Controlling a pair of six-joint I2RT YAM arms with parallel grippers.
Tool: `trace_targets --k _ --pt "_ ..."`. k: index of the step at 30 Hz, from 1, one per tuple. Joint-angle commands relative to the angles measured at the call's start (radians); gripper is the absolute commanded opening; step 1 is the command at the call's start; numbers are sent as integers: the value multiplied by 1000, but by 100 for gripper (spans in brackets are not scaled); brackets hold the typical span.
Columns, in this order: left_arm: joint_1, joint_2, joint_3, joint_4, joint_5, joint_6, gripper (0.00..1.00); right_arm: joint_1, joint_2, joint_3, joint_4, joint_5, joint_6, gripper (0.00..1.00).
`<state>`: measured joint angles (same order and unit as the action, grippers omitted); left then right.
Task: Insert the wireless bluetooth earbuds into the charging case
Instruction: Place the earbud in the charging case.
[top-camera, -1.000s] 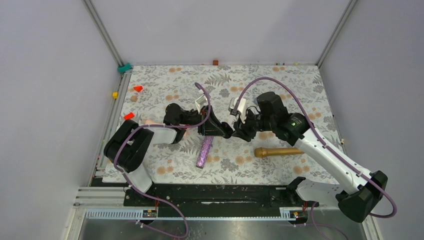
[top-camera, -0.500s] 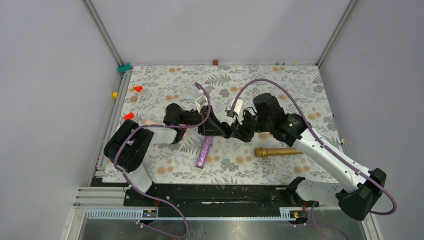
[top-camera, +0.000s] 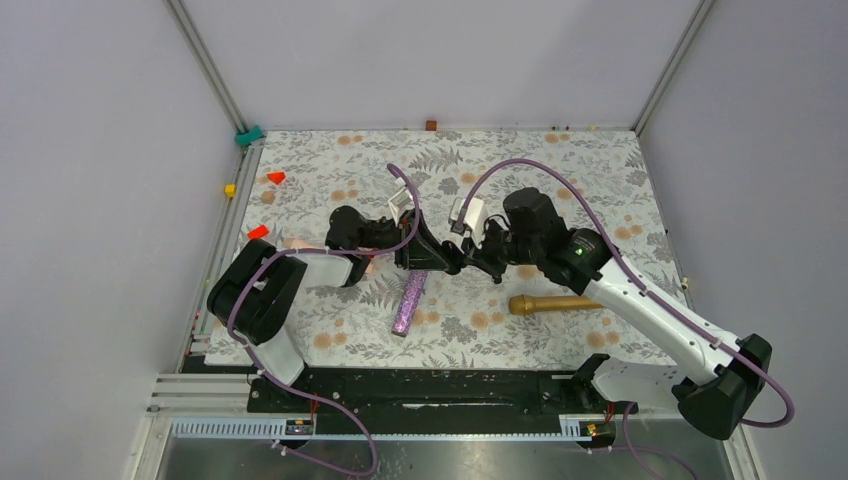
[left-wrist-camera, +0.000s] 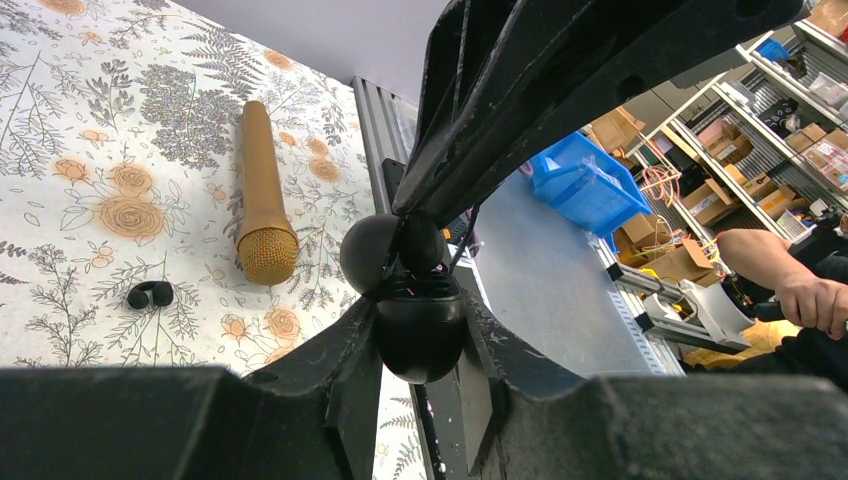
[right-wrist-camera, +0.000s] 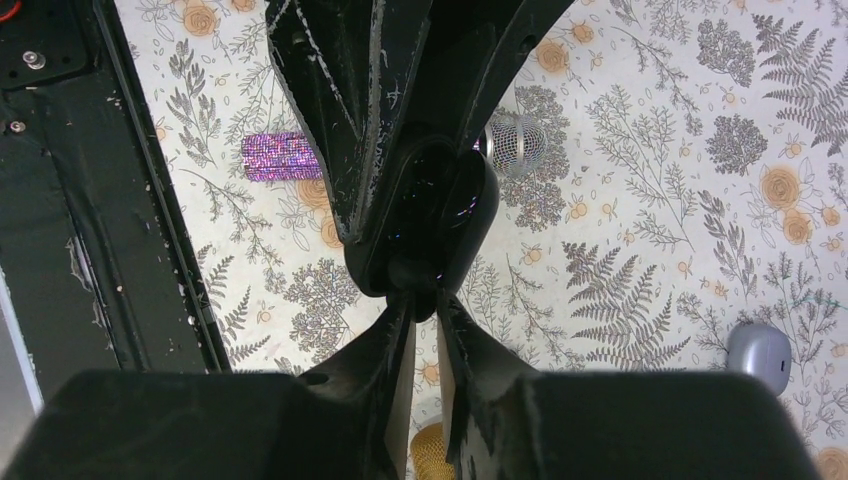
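1. The left hand (left-wrist-camera: 419, 350) is pressed onto the charging case (right-wrist-camera: 445, 215), one finger on each side of it. It holds the case up off the surface (top-camera: 330, 180), beyond the head end of the gold microphone (top-camera: 555, 303).
2. The case is a glossy black oval. From the right wrist, its long axis runs in line with the right hand's fingers. Its rounded lid (left-wrist-camera: 368, 250) is swung open to one side.
3. The right hand (right-wrist-camera: 427, 305) meets the case tip-first, its fingers drawn close with only a slim gap. I cannot tell whether they pinch anything.
4. One small black earbud (left-wrist-camera: 150, 294) lies on the surface just beside the gold microphone's grille.
5. The left arm is folded and its forearm reaches across toward the microphone's far side. The right arm stretches up from its base past the microphone's handle, with the wrist bent toward the left hand.
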<state>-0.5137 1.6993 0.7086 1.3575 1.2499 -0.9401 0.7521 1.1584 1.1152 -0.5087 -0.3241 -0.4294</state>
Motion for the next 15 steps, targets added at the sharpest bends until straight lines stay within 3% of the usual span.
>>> trace_targets --k 1,15 --pt "2 -19 19 69 -15 6 3 11 -45 14 50 23 0 18" --pt "2 -27 15 68 0 27 3 10 -72 30 35 -64 48 9"
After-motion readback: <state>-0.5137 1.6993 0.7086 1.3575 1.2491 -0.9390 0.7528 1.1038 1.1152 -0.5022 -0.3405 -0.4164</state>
